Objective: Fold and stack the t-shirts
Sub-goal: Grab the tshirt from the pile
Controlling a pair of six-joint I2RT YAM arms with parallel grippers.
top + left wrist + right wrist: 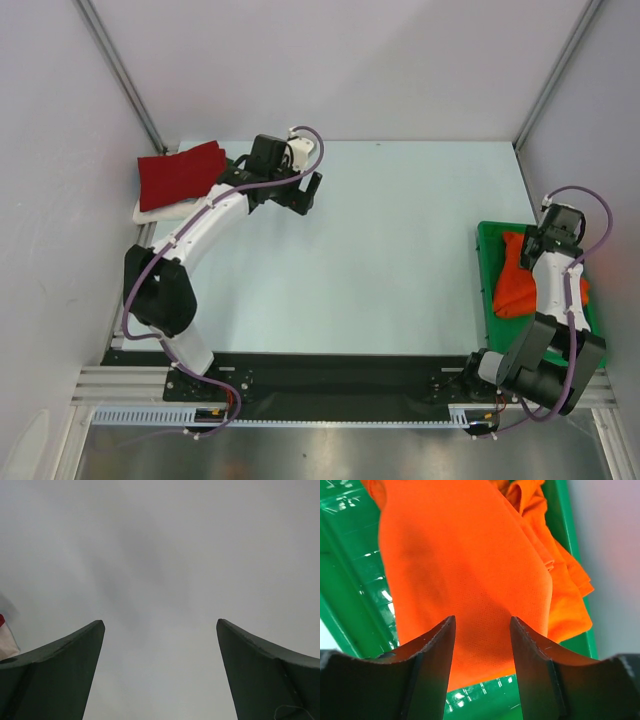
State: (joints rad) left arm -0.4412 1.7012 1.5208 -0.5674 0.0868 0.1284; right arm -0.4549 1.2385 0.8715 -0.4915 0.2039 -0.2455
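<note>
A folded dark red t-shirt (182,172) lies on a folded white t-shirt (152,211) at the table's far left; a sliver of both shows at the left edge of the left wrist view (4,642). My left gripper (308,192) (160,625) is open and empty over bare table just right of that stack. Bright orange t-shirts (512,280) (470,570) lie crumpled in the green bin. My right gripper (527,245) (482,622) hovers close over the orange cloth, jaws apart with a narrow gap and nothing pinched between them.
The green plastic bin (486,262) (350,580) stands at the table's right edge beside the right wall. The pale table top (400,230) lies between the arms. Grey walls and metal posts close off the back and sides.
</note>
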